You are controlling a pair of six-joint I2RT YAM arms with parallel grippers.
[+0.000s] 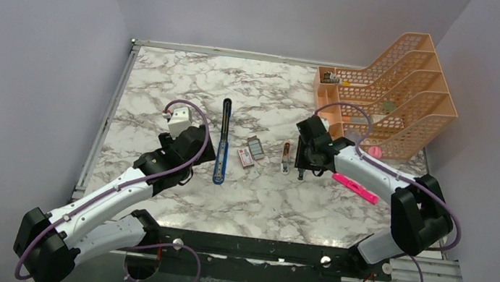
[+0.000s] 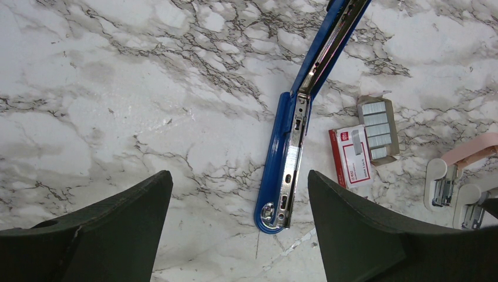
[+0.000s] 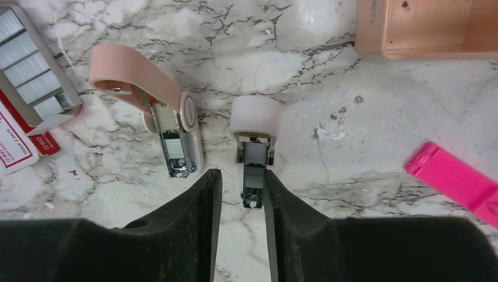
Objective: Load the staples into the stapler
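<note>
Marble-patterned bench (image 1: 167, 79), white with grey veining, enclosed on three sides by plain pale lilac walls (image 1: 26, 46); a metal strip (image 1: 108, 115) borders its left edge, a black rail (image 1: 255, 247) its near edge.

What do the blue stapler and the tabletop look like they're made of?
The stapler: glossy blue shell, plastic or painted metal; its silvery channel glints like bare steel. The tabletop: white with grey veining, marble or a printed marble-look laminate; I can't tell which.

Operator: Report any legible markings.

Inspector: None can be read. The staples box (image 2: 350, 157) carries dark print on red and white panels. In both wrist views the characters are too small and blurred to make out.
</note>
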